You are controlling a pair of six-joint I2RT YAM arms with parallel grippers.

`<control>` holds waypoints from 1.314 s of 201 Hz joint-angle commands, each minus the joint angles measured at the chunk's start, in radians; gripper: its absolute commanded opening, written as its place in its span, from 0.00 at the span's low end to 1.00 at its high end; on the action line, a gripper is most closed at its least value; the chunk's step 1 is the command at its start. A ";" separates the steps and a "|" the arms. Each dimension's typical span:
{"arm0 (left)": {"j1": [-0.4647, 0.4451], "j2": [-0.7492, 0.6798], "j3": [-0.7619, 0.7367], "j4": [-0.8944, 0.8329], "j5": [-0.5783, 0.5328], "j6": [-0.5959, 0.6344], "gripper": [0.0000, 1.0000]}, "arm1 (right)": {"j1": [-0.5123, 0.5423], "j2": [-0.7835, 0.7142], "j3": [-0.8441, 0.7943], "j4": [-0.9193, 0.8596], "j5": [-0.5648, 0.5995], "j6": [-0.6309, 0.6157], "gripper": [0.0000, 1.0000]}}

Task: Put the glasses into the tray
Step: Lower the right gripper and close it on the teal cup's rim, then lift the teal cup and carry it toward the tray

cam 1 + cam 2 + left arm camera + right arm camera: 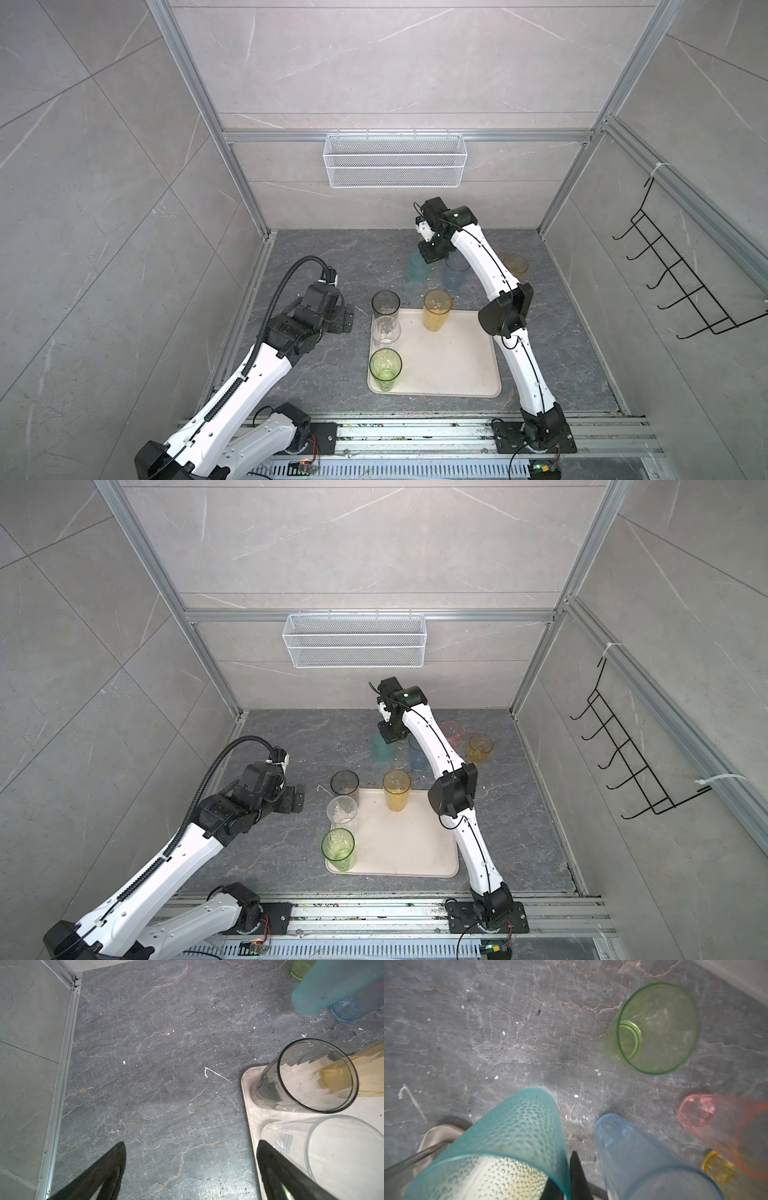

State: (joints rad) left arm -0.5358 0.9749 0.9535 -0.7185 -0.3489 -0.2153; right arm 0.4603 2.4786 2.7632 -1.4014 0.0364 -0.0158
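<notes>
Glasses on tray [451,365]: four, all upright. Grey glass [385,305] in the far left corner, clear glass [386,331] and green glass [385,368] in a row down the left edge, amber glass [437,311] at the far edge.
Glasses off tray: teal glass [417,269], blue glass [454,275], short amber glass [515,266], pink glass [452,730], second green glass [654,1028]. They are clustered on the tabletop behind the tray, toward the back wall.
Right claw [562,1174]: clenched on the teal glass rim, one finger inside, one outside. Lifted or not, can't tell.
Left claw [191,1144]: spread wide, holding nothing, well above the tabletop just left of the tray, near the clear glass.
Tabletop [324,374]: dark grey veined stone look, with white flecks and one white scratch [216,1073].
Walls [104,187]: pale grey marble-look tiles on three sides, with aluminium frame posts [200,91].
Basket [394,160]: white wire mesh, hung on the back rail.
Hook rack [681,261]: black wire, on the right wall.
Front rail [415,432]: aluminium, both arm bases mounted on it.
</notes>
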 commanded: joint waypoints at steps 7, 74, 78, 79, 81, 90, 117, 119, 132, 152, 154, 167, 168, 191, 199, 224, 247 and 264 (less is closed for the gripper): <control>0.004 -0.011 0.008 -0.005 -0.006 0.005 0.98 | 0.000 -0.171 -0.050 -0.038 -0.009 0.011 0.00; 0.004 -0.027 0.020 -0.024 -0.004 0.005 0.98 | 0.000 -0.355 -0.125 -0.127 0.028 0.094 0.00; 0.003 -0.026 0.025 -0.029 -0.008 0.007 0.98 | 0.000 -0.363 -0.128 -0.137 0.032 0.103 0.00; 0.004 -0.026 0.025 -0.030 -0.008 0.008 0.98 | 0.000 -0.365 -0.129 -0.139 0.034 0.105 0.00; 0.004 -0.025 0.026 -0.033 -0.008 0.007 0.98 | 0.001 -0.370 -0.131 -0.144 0.039 0.109 0.00; 0.004 -0.022 0.032 -0.048 -0.011 0.009 0.98 | 0.001 -0.392 -0.146 -0.161 0.058 0.129 0.00; 0.004 -0.010 0.052 -0.103 -0.027 0.001 0.98 | 0.000 -0.506 -0.304 -0.149 0.089 0.165 0.00; 0.004 -0.010 0.055 -0.109 -0.031 0.000 0.98 | 0.000 -0.517 -0.319 -0.143 0.092 0.168 0.00; 0.005 -0.016 0.069 -0.140 -0.067 -0.003 0.98 | 0.000 -0.598 -0.445 -0.095 0.093 0.182 0.00; 0.008 -0.045 0.068 -0.160 -0.098 -0.011 0.99 | 0.002 -0.723 -0.622 -0.032 0.085 0.198 0.00; 0.009 -0.048 0.067 -0.162 -0.098 -0.012 0.99 | 0.001 -0.735 -0.637 -0.030 0.084 0.201 0.00; 0.011 -0.072 0.060 -0.165 -0.088 -0.024 0.99 | 0.002 -0.810 -0.733 -0.018 0.094 0.216 0.00; 0.011 -0.074 0.060 -0.165 -0.087 -0.025 0.99 | 0.001 -0.815 -0.740 -0.017 0.095 0.216 0.00; 0.011 -0.107 0.056 -0.168 -0.073 -0.038 0.99 | 0.003 -0.939 -0.908 0.003 0.110 0.244 0.00; 0.011 -0.117 0.060 -0.173 -0.069 -0.040 0.99 | 0.004 -0.983 -0.967 0.010 0.115 0.252 0.00; 0.011 -0.142 0.063 -0.182 -0.052 -0.048 0.99 | 0.012 -1.107 -1.143 0.049 0.125 0.273 0.00; 0.011 -0.151 0.057 -0.178 -0.044 -0.053 0.99 | 0.018 -1.186 -1.263 0.071 0.125 0.302 0.00; 0.012 -0.143 0.060 -0.180 -0.039 -0.054 0.99 | 0.034 -1.227 -1.335 0.083 0.128 0.329 0.00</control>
State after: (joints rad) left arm -0.5293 0.8333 0.9836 -0.8948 -0.4065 -0.2539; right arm 0.4740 1.3037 1.5135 -1.3708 0.1467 0.2523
